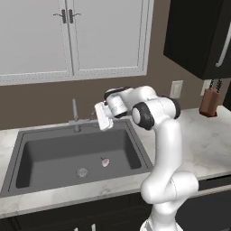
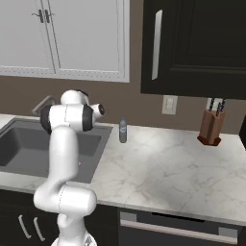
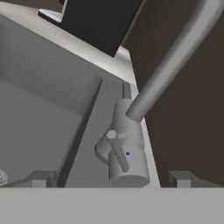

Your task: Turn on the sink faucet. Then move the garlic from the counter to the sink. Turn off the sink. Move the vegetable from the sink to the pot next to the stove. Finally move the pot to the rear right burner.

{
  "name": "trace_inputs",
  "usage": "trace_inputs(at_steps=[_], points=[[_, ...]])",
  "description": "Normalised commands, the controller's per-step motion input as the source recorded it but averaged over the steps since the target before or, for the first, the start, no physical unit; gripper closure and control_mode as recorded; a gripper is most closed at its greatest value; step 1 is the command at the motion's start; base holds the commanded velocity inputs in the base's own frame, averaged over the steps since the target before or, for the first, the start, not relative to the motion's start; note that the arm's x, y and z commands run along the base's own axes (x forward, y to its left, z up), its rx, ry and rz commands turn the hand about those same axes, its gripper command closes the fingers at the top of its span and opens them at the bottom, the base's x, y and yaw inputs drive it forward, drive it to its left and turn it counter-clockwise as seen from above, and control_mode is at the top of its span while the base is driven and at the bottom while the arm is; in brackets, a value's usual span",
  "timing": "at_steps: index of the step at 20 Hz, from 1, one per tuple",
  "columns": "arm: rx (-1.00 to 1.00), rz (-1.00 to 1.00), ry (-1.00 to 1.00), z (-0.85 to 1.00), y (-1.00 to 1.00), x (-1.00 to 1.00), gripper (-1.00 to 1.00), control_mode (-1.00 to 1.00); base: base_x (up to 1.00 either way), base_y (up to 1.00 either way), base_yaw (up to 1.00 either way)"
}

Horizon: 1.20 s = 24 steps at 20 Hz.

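Garlic already sitting in sink; gripper hovering wide-open, faucet handle at 12 o'clock; shutoff done; pot, burner remaining.

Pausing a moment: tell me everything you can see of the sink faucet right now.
The faucet is matte grey, metal by its look: a stubby cylindrical base on the back rim of the dark sink, a long tubular spout rising from it, and a short lever handle angled off the base, with a small blue dot beside it. No water stream is visible. The end effector is open, its fingertips either side of the base in the hand view; I cannot tell whether they touch it.
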Motion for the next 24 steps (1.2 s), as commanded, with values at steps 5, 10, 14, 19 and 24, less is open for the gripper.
trace_inputs(at_steps=[5,10,14,19,24], points=[[0.0,0.0,-0.08,0.06,-0.25,-0.45,-1.0,-1.0,0.0,0.0,0.0],[0.0,0.0,-0.09,0.26,-0.02,-0.63,-1.0,-1.0,0.0,0.0,0.0],[0.0,-0.03,-0.08,0.41,0.05,-0.5,-1.0,-1.0,0.0,0.0,0.0],[0.0,-0.05,-0.02,0.44,0.13,-0.44,-1.0,-1.0,0.0,0.0,0.0],[-0.04,-0.05,0.04,0.32,0.09,-0.38,-1.0,-1.0,0.0,0.0,0.0]])
